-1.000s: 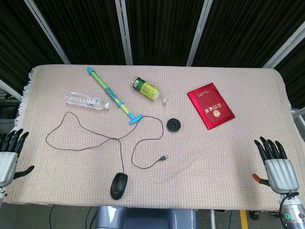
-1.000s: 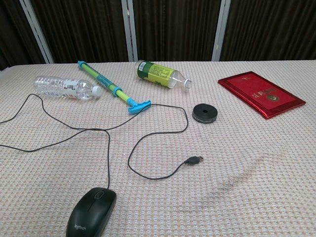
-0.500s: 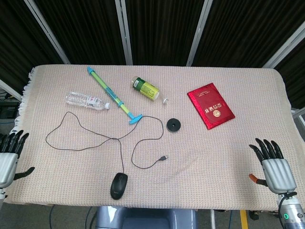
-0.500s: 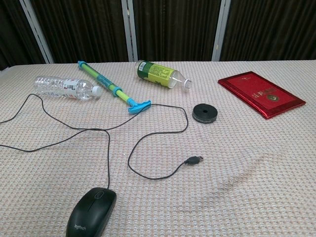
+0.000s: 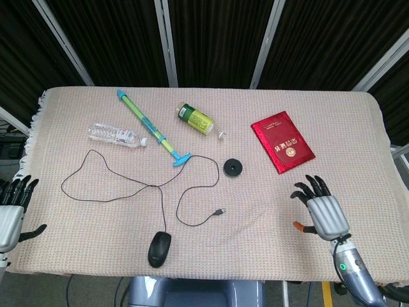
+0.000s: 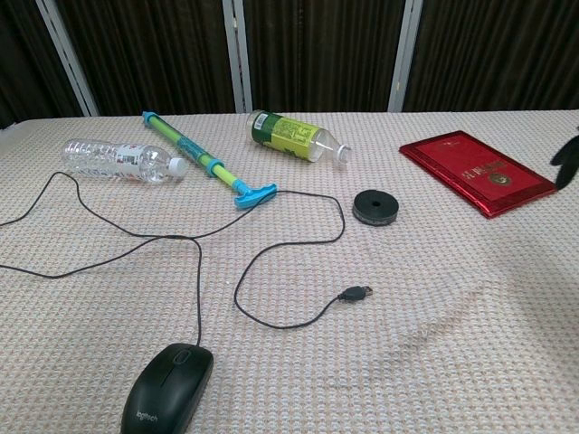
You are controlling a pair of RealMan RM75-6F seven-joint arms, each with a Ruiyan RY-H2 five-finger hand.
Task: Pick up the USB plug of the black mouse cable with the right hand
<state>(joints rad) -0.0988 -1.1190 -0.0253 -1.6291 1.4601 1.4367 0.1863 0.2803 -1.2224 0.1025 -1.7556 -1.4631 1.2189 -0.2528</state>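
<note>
A beige woven cloth covers the surface (image 5: 332, 121). On it a black computer mouse (image 5: 160, 249) sits at the near edge, its thin black cable (image 5: 115, 171) looping left and ending in a small USB plug (image 5: 219, 211). Behind lie a clear plastic water bottle (image 5: 115, 135), a blue-and-green plastic tube (image 5: 150, 127), a green-labelled bottle (image 5: 195, 118), a black round disc (image 5: 232, 168) and a red booklet (image 5: 282, 141). The right robot hand (image 5: 324, 212) hovers with fingers spread, well apart from the plug. The left robot hand (image 5: 11, 212) hovers at the left edge, fingers apart.

The USB plug (image 5: 219, 210) lies flat on the cloth, apparently pointing right. Its black mouse cable (image 5: 182, 195) loops loosely (untouched) back to the black mouse (image 5: 160, 249).
</note>
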